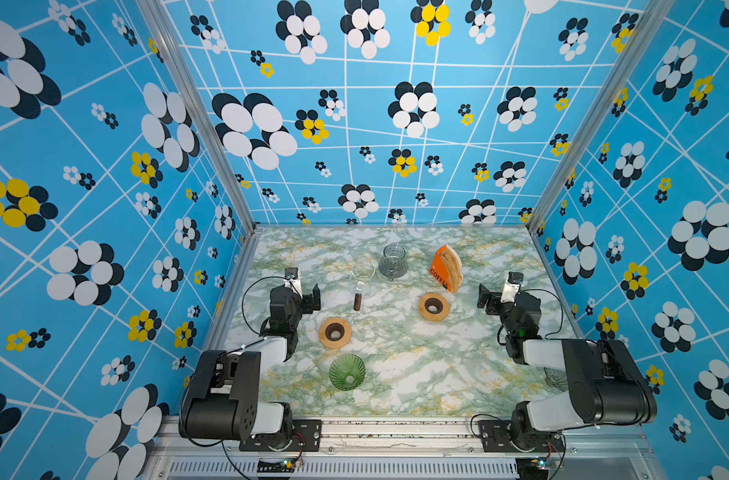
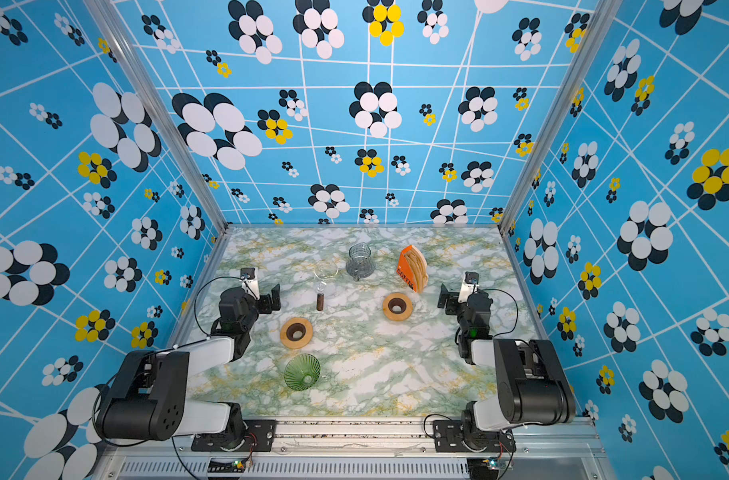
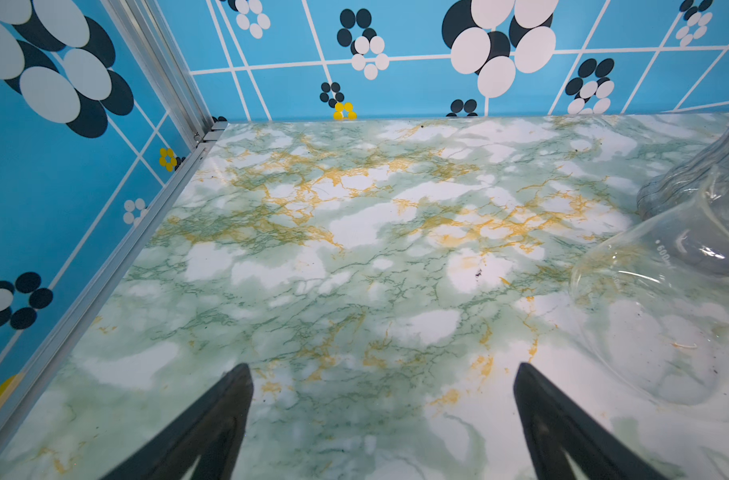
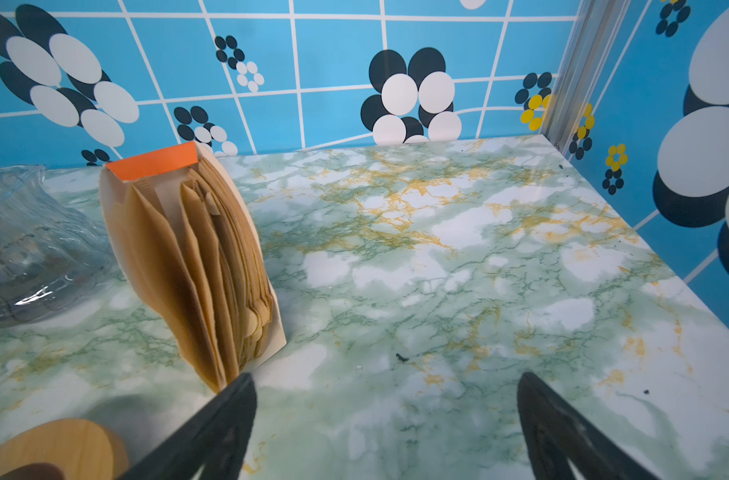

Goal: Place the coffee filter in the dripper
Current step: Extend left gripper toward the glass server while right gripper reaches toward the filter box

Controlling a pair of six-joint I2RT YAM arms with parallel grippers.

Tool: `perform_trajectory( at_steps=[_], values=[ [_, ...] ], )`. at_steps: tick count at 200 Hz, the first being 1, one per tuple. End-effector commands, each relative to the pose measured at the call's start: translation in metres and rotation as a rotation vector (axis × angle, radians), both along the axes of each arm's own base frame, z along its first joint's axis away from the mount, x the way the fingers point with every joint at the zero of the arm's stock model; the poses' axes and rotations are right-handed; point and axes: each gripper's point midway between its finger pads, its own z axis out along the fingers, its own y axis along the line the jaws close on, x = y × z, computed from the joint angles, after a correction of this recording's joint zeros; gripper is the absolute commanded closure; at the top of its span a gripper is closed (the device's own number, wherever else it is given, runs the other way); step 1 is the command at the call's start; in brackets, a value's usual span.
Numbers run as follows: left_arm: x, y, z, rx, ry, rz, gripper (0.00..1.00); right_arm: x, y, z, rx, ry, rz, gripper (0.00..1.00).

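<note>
Mostly hidden behind the right arm, a clear ribbed glass piece (image 1: 556, 377) cannot be identified. "COFFEE" is printed on the orange filter pack (image 1: 439, 270), stood toward the far right of the marble table (image 1: 416, 374), with brown paper filters (image 4: 196, 257) fanned out of it. "600" is marked on a clear flask (image 3: 661, 291). Two wooden rings are counted, a left ring (image 1: 335, 332) and a right ring (image 1: 433, 306), plus one grey glass server (image 1: 392, 259) and one green dripper (image 1: 347, 372), set near the front. The left gripper (image 3: 381, 374) and right gripper (image 4: 386, 378) are spread wide, with nothing held.
</note>
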Motion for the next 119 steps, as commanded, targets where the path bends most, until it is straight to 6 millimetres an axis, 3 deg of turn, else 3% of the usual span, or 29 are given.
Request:
perform_trajectory(
  at_steps=[1,45,95,98,119],
  values=[
    [-0.005,0.0,0.007,-0.026,0.039,0.035,0.01,0.002,0.001,0.012,0.004,0.036,0.003,0.01],
    [-0.021,-0.016,0.035,-0.015,0.025,0.044,0.01,-0.007,0.014,0.04,0.118,0.085,0.015,0.01],
    [-0.047,-0.056,0.061,-0.009,0.112,-0.049,0.01,-0.026,0.056,0.059,0.228,0.156,0.091,0.01],
    [-0.048,-0.059,0.061,-0.015,0.12,-0.057,0.01,-0.029,0.069,0.06,0.239,0.168,0.125,0.01],
    [-0.064,-0.079,0.063,-0.041,0.171,-0.11,0.01,-0.039,0.091,0.062,0.281,0.216,0.189,0.01]
  ],
)
